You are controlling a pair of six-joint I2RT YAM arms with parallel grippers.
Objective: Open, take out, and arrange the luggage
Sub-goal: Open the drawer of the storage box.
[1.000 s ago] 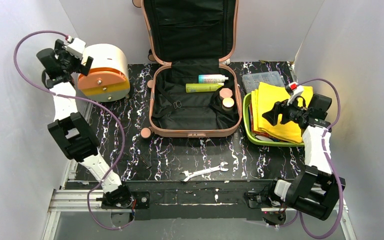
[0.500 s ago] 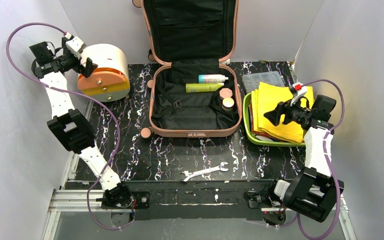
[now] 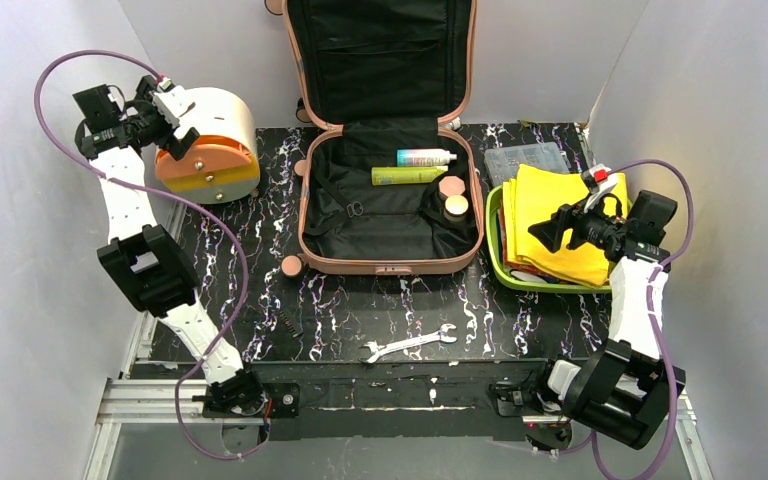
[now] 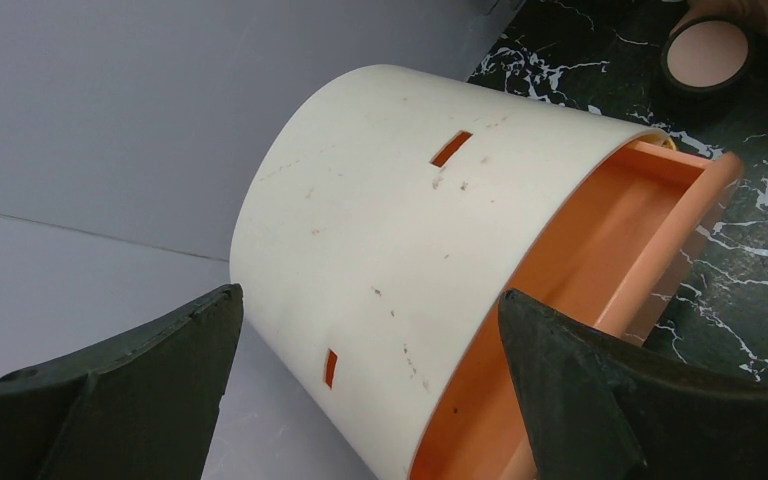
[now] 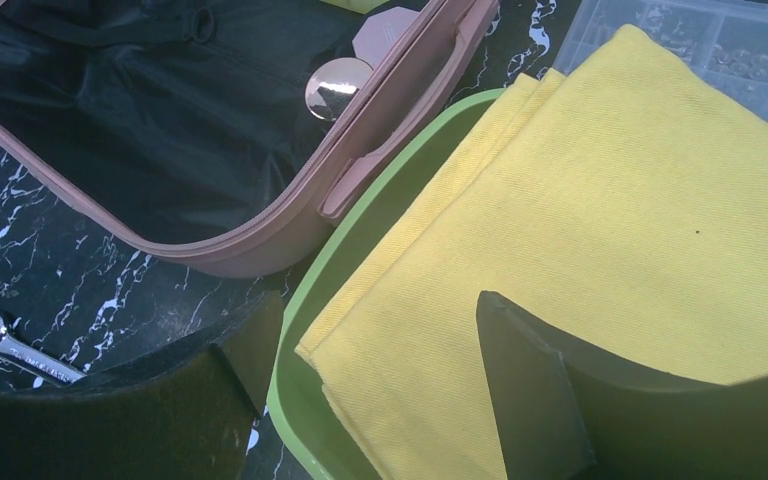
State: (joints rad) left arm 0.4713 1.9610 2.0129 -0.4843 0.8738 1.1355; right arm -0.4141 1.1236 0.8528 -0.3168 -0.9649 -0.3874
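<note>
The salmon-pink luggage lies open at the table's middle, its lid propped against the back wall and its black lining showing. Inside lie a white-and-teal bottle, a lime-green bottle and two round pink jars. My left gripper is open at the back left, its fingers wide apart just short of the cream-and-orange drum box, with nothing held. My right gripper hangs open over the yellow cloths, right of the luggage rim, and it is empty.
The yellow cloths lie stacked in a lime-green tray right of the luggage. A clear compartment box sits behind the tray. A wrench lies near the front edge, and a small pink disc by the luggage's front left corner. Walls stand close on both sides.
The left arm swung its wrist out left, then brought the open gripper back toward the drum box. The right gripper stayed almost still over the cloths.
</note>
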